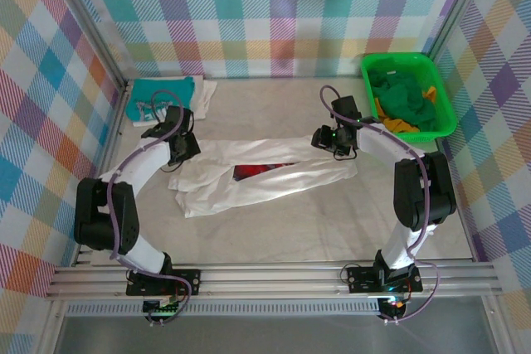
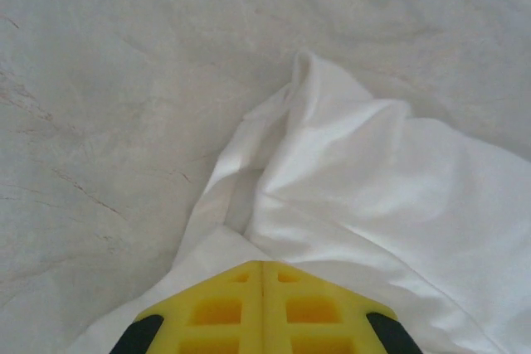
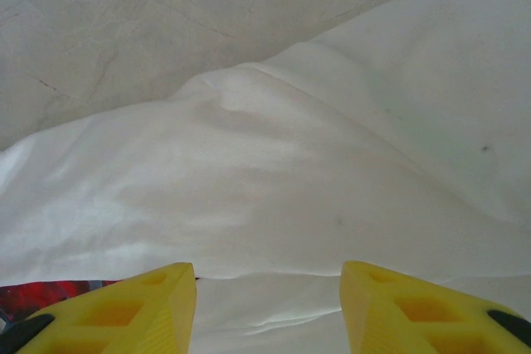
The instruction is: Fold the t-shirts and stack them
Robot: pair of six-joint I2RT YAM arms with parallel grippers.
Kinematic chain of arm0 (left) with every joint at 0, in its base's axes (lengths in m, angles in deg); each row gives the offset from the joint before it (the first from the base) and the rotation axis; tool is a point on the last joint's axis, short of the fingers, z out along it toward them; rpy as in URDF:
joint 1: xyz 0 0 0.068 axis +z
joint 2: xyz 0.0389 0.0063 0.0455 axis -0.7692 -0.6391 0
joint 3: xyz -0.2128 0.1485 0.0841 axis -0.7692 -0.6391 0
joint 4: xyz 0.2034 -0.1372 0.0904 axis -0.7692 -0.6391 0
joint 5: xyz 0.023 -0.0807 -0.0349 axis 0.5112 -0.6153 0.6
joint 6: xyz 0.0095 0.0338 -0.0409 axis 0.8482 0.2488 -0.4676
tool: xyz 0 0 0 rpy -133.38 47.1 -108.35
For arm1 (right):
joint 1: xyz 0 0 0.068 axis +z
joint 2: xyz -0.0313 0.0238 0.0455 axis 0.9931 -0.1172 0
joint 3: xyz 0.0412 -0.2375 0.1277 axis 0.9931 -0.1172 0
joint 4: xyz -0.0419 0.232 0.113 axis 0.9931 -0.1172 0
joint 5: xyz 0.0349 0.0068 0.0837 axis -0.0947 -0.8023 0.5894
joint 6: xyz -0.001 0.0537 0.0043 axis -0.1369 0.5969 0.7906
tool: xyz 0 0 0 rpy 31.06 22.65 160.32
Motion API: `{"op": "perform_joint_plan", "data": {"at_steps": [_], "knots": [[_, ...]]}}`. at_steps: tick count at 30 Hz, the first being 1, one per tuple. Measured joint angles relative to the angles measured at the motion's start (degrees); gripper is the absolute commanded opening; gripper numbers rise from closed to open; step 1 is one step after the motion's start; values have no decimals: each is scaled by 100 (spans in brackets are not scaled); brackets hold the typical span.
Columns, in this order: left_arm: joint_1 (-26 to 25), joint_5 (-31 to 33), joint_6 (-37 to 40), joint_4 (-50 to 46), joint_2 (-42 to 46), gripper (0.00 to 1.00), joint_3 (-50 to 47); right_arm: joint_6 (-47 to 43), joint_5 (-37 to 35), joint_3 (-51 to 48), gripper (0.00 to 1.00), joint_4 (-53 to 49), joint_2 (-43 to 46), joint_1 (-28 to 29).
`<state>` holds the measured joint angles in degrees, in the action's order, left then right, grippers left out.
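The white t-shirt (image 1: 274, 178) lay stretched out across the middle of the top view, with a bit of red print peeking out of a fold. The left gripper (image 2: 262, 275) had its yellow fingers pressed together, above the tee's left end. The right gripper (image 3: 267, 296) sat over the right end, fingers apart. The teal t-shirt (image 1: 163, 93) lay upper left, and the green basket (image 1: 448, 93) of clothes sat upper right.
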<state>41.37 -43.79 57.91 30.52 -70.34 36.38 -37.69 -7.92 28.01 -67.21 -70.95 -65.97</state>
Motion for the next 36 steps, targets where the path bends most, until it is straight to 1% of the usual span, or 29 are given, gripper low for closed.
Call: {"op": "perform_joint_plan", "data": {"at_steps": [1,3,4,5,7,10,11,14,15,16,17,18,21,29,33,36], "knots": [[13,11,0,-2,15,35,0,0,4,7,50,0,-7,0],[125,-50,-2,-20,-83,49,11,2,20,13,50,2,-24,0],[188,-98,0,-22,-188,58,35,0,22,13,50,2,-31,0],[264,-166,-9,-17,-334,64,74,0,22,17,50,0,-39,0],[352,-284,-31,-15,-647,66,151,0,22,24,51,-2,-52,0],[380,-444,-44,-7,-1021,67,184,0,20,28,51,2,-55,0],[380,-511,-48,-7,-1121,63,184,0,22,31,51,0,-55,0],[378,-682,-105,35,-1250,44,140,0,20,31,52,0,-55,0],[367,-710,-98,68,-1248,35,94,0,20,31,52,0,-55,0],[358,-737,-127,96,-1246,21,55,0,20,33,52,-2,-57,0],[350,-745,-146,136,-1239,10,17,0,20,42,52,-4,-59,0],[341,-741,-133,153,-1222,2,-28,0,20,52,52,-7,-59,0],[293,-684,-127,125,-1069,0,-116,0,22,120,52,-26,-70,0],[-2,-256,-136,-140,-256,0,-129,0,22,197,52,-42,-94,0],[-289,4,-219,-356,-87,0,-129,0,22,197,53,-42,-125,0],[-656,240,-372,-494,63,0,-157,0,22,197,53,-44,-168,0]]}}
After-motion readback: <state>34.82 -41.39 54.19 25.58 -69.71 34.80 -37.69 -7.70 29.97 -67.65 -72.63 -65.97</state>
